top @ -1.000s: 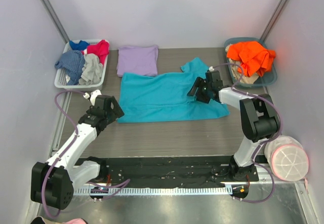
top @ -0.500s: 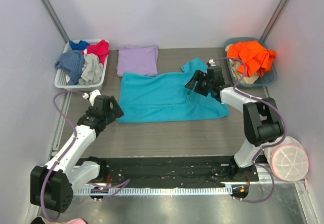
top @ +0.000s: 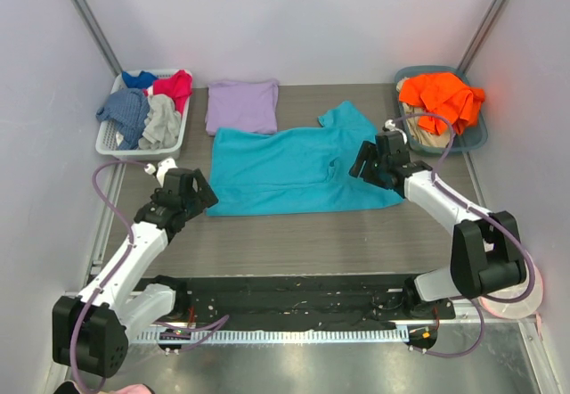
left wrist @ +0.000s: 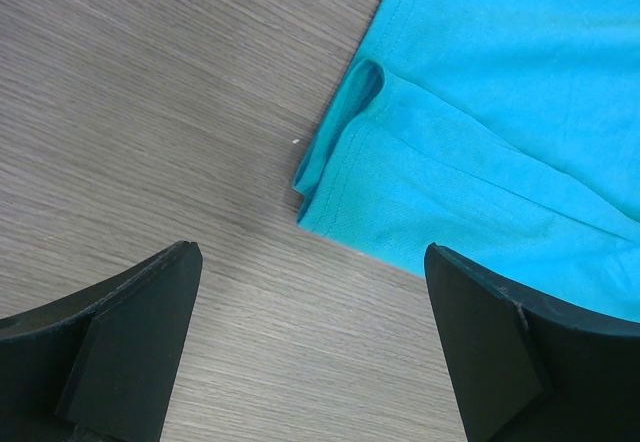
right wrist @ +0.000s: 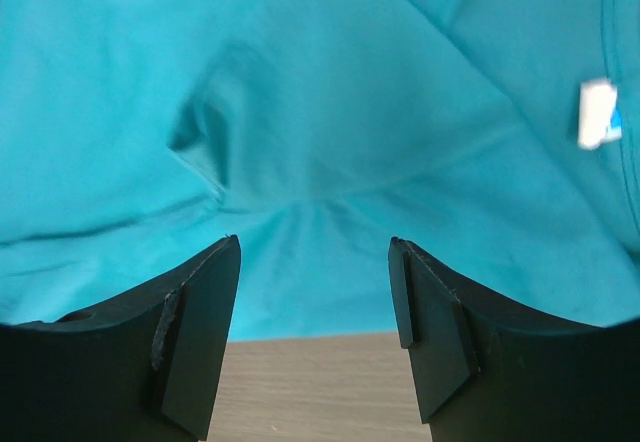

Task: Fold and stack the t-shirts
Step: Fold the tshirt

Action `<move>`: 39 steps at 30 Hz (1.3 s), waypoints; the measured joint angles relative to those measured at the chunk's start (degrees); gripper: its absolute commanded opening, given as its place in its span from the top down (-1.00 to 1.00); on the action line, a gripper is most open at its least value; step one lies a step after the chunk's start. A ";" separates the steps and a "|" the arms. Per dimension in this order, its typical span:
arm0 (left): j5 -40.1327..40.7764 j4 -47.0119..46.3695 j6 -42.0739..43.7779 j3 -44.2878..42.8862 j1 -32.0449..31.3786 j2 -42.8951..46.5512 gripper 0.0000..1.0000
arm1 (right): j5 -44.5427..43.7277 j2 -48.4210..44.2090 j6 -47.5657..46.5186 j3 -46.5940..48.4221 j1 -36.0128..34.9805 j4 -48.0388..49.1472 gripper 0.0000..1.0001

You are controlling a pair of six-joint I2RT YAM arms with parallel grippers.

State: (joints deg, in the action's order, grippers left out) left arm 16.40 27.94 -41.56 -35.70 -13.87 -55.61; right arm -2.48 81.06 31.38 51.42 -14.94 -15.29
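The teal t-shirt lies spread flat on the wooden table, one sleeve pointing to the back right. The lavender t-shirt lies folded behind it. My left gripper is open and empty at the teal shirt's near left corner; in the left wrist view the gripper hovers over bare table just short of the hemmed corner. My right gripper is open and empty over the shirt's right edge; the right wrist view shows the gripper above wrinkled teal cloth and a white neck label.
A white basket at the back left holds red, blue and grey garments. A teal basket at the back right holds an orange garment. A round white container stands by the right arm's base. Walls enclose three sides.
My right gripper has pulled back to the right, from over the shirt near the sleeve to its right edge. The left arm has barely moved.
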 measured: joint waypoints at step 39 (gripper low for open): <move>4.11 -10.97 6.97 -16.74 -21.77 -37.51 -0.99 | -15.43 14.58 -6.01 4.46 -12.70 -5.75 -0.39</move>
State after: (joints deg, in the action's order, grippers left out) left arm 20.51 16.97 -34.59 -52.45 -35.64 -93.12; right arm -17.91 95.64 25.36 55.88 -27.64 -21.04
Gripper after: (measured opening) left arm 0.996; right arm 0.691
